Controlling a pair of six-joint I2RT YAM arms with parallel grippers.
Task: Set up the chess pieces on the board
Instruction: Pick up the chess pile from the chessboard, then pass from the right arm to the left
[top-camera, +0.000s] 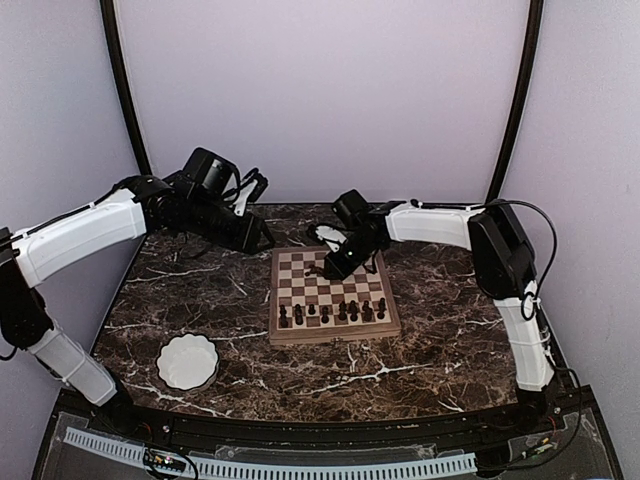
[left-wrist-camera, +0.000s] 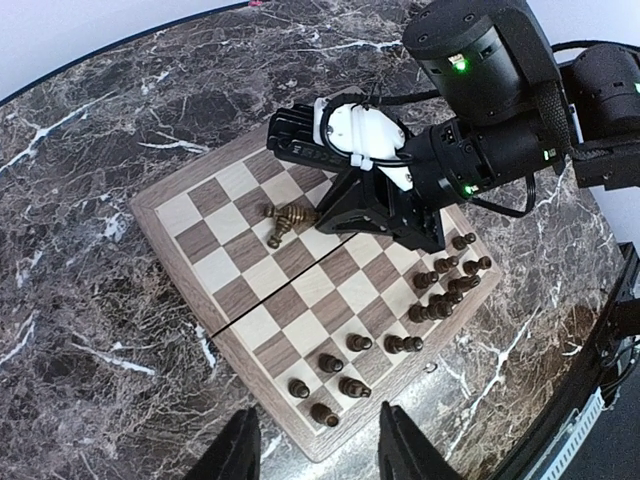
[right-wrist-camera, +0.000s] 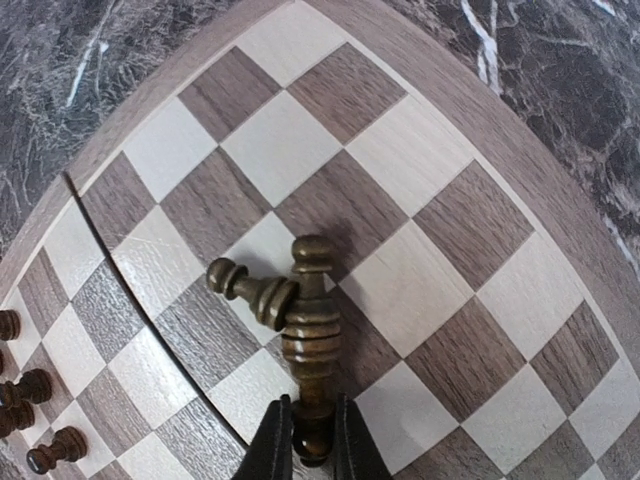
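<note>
My right gripper (right-wrist-camera: 308, 445) is at the bottom edge, jaws pinched tight on the head of a tall brown piece (right-wrist-camera: 310, 335). The piece lies along the board (right-wrist-camera: 470, 230), head pointing toward me. A smaller brown pawn (right-wrist-camera: 243, 284) lies on its side, base touching the tall piece, head out left. Dark chessmen (right-wrist-camera: 48, 452) stand at the lower left edge. Dark marble table (right-wrist-camera: 560, 60) shows beyond the rim.

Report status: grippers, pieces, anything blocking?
Right gripper shut on toppled piece, at its head. Left gripper open, empty. Second fallen piece lies against it.
</note>
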